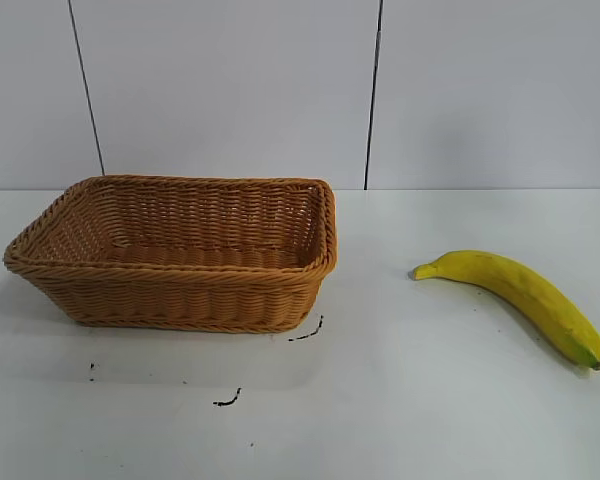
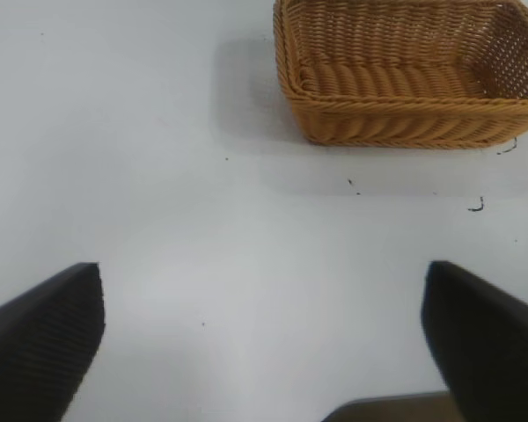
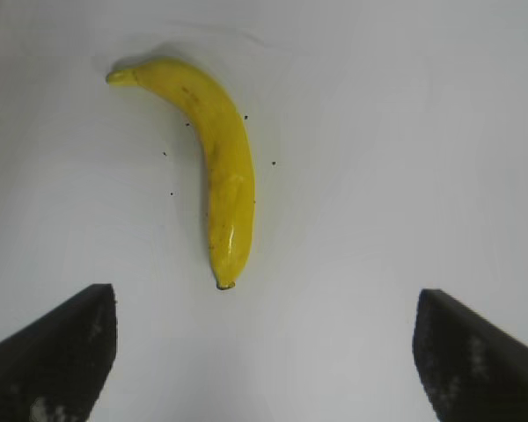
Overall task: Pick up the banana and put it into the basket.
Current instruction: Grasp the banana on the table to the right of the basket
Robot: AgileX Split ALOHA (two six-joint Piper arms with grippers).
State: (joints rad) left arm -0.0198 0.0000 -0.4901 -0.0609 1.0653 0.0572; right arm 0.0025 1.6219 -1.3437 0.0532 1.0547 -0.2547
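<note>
Banana (image 3: 220,167), curved yellow, lies on table just ahead of right gripper (image 3: 264,352), between its wide-apart fingers; tan wicker basket (image 2: 405,123) sits beyond left gripper (image 2: 264,352), fingers also spread.

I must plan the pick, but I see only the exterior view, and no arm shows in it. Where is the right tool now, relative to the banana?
Observer: The right tool hangs above the table, looking down on the banana, which lies flat just ahead of its open fingers.
Operator: Does it touch the banana?
Observer: No. Bare white table shows between the fingers and the nearer banana tip.
Operator: And the left tool?
Observer: The left tool is open too, holding nothing, and it faces the wicker basket from a distance.
Operator: Is anything in the basket?
Observer: As far as the left wrist view shows its inside, nothing.
</note>
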